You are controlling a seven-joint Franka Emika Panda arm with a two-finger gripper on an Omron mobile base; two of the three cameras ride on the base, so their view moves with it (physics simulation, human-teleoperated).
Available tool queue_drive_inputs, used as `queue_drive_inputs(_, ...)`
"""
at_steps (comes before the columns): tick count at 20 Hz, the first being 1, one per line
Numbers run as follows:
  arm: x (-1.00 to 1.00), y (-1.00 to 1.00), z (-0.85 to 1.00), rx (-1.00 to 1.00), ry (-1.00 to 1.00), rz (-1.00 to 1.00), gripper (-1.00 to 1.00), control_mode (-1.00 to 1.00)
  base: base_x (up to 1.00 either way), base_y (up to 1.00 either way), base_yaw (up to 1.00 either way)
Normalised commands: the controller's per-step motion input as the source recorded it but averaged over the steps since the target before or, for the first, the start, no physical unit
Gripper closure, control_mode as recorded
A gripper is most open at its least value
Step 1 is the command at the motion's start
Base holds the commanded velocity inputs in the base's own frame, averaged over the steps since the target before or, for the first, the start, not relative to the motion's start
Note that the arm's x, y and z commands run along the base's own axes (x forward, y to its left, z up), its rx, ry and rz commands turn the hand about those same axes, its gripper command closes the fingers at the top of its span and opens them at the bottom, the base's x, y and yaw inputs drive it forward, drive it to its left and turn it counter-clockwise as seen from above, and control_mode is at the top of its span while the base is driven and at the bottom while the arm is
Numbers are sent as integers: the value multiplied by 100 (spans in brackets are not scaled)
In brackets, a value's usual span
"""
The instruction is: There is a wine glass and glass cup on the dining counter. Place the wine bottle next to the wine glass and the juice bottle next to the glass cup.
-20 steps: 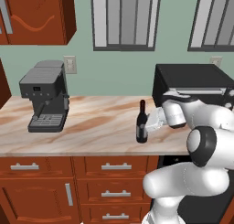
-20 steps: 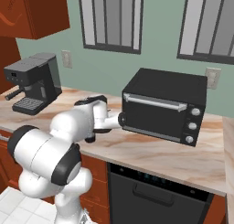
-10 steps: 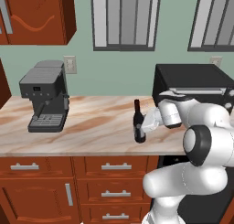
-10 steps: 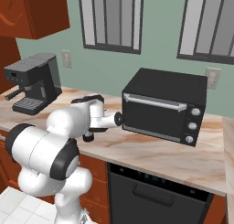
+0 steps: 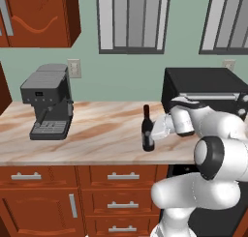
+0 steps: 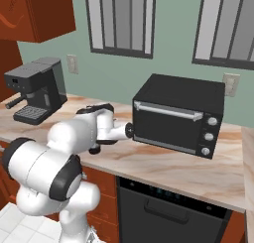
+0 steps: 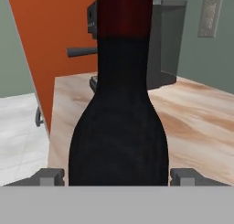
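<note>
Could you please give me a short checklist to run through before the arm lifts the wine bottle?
1. Wine bottle upright on the worktop: ok.
2. Bottle centred between the end effector fingertips in the hand view: ok.
3. Fingertips firmly closed on the glass: cannot tell.
4. Coffee machine well clear of the bottle: ok.
5. Toaster oven close behind the arm, so clearance on swing: cannot tell.

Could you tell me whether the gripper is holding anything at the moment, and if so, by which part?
The gripper has its fingers on either side of the wine bottle's lower body; whether they actually clamp it cannot be told.
</note>
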Motion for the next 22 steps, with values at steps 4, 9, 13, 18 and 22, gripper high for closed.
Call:
queue_drive_inputs(4, -37, 8, 42, 0, 0, 0, 100, -100, 0, 0, 0)
queue_drive_inputs(9, -39, 4, 44, 0, 4, -10, 100, -100, 0, 0, 0)
queue_drive_inputs(13, -47, 5, 37, 0, 8, -18, 100, -100, 0, 0, 0)
queue_drive_inputs(18, -50, 8, 29, 0, 4, -23, 100, -100, 0, 0, 0)
queue_drive_inputs(22, -45, 17, 10, 0, 0, -18, 100, -100, 0, 0, 0)
